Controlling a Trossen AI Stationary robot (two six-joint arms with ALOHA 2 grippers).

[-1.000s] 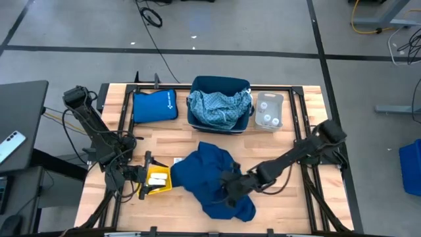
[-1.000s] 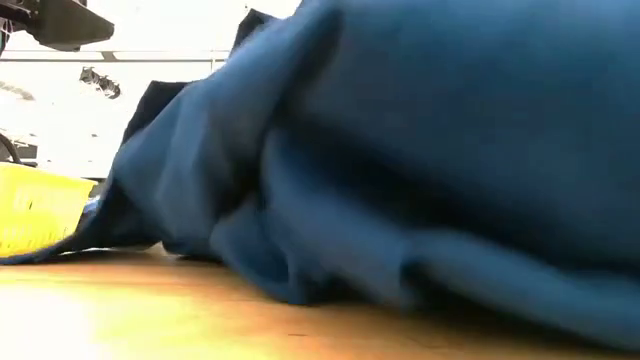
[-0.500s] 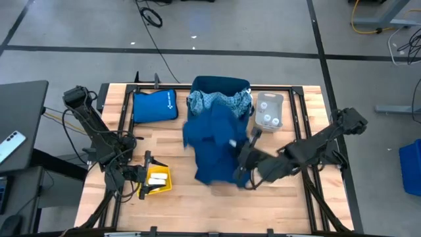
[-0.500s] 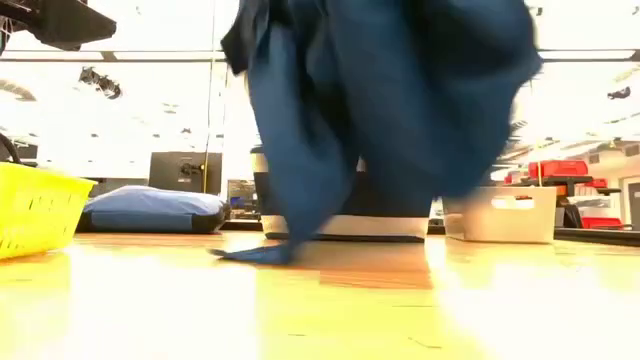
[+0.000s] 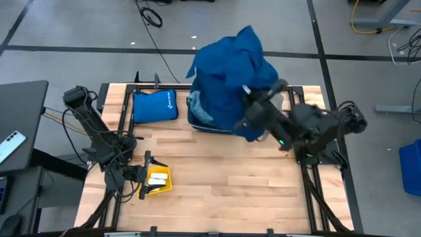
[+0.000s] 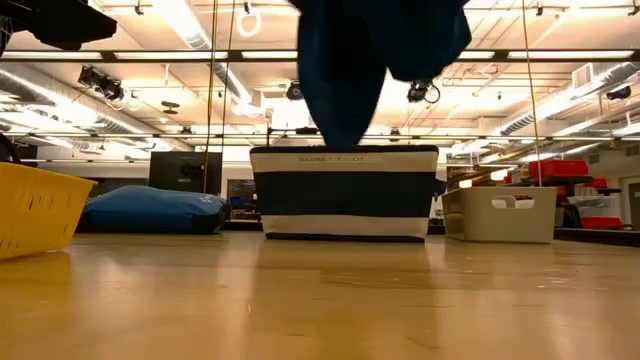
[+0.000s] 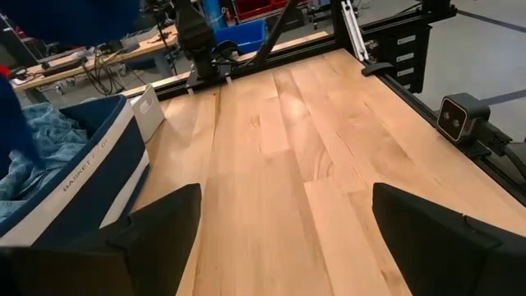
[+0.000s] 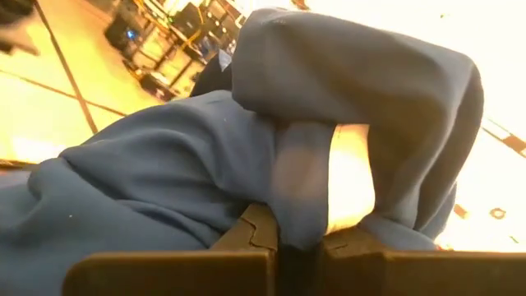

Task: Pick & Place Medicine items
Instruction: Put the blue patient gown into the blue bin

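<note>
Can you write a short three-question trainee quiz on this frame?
1. True or false: the right gripper holds the blue cloth lifted above the navy basket.
2. Which gripper is beside the yellow tray? A) left B) right
3. Fill in: the left gripper's jaws are ____.

Key: 1 true, its jaws shut on the cloth. 2 A; the tray holds pale medicine items. 3 open.

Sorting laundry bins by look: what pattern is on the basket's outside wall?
Navy with white bands along the top and near the bottom of the basket; clearest in the low view.
</note>
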